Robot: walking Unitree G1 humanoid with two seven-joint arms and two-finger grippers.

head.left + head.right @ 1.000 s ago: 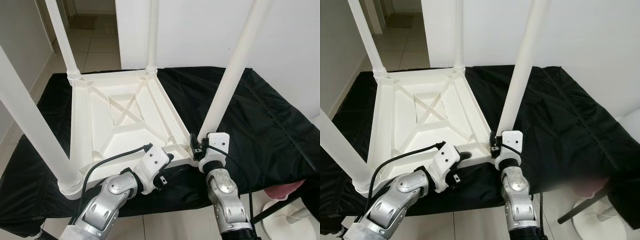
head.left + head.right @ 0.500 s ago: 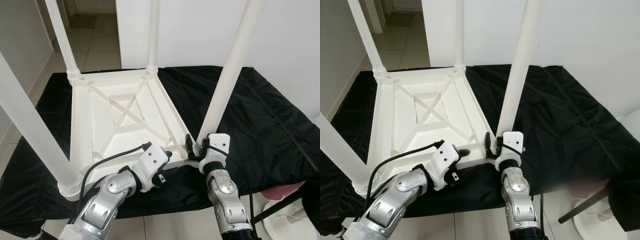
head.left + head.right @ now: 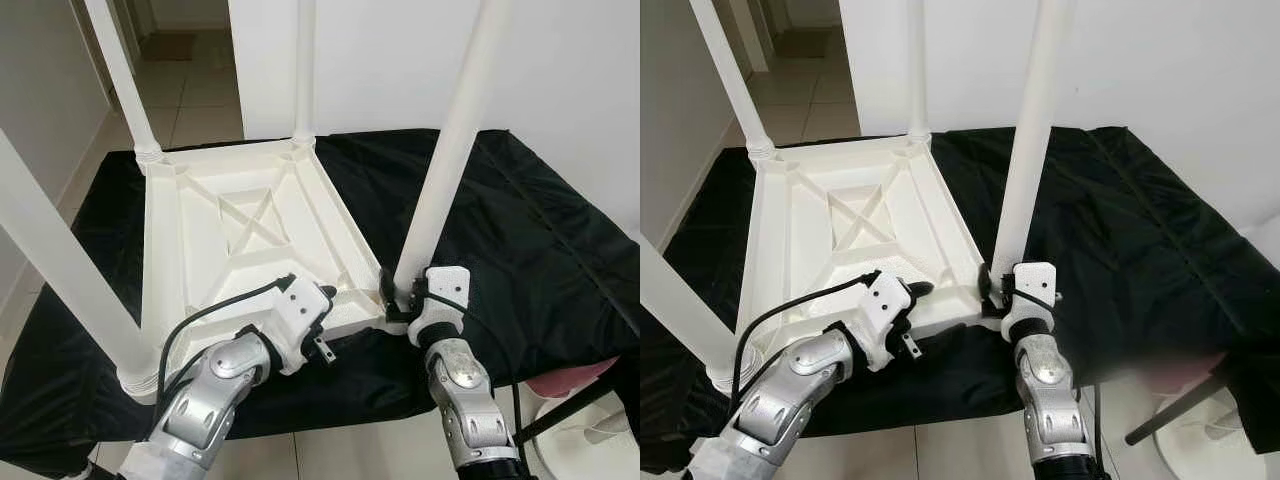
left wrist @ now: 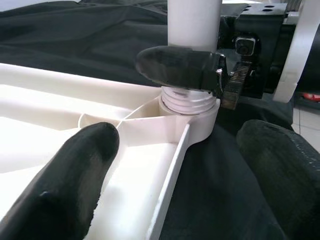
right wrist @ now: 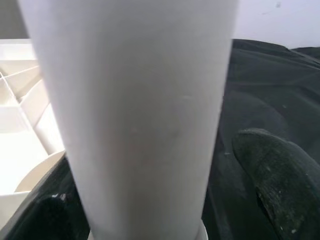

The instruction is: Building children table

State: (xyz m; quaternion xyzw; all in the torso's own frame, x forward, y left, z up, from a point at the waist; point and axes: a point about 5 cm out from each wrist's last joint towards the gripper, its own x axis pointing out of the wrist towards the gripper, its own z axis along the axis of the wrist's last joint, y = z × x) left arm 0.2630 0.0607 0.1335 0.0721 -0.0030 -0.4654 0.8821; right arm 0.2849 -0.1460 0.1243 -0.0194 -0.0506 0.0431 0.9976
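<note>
Black cloth (image 3: 520, 240) | right pincer (image 3: 398, 297) — open around table leg (image 3: 450, 160) base | left pincer (image 3: 322, 300) — spread, straddling tabletop (image 3: 240, 240) rim

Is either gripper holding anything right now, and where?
The right gripper is open around, not holding, the near-right white plastic table leg at its base. The left gripper straddles the upturned white tabletop's rim, open.

A home interior, judging by the pale tiled floor (image 3: 195, 95), plain white walls (image 3: 370, 60) and an open doorway (image 3: 175, 30) leading to a further tiled room. A black cloth (image 3: 540, 240) is spread over a low surface, and a white plastic children's table (image 3: 240, 240) lies upside down on it.
</note>
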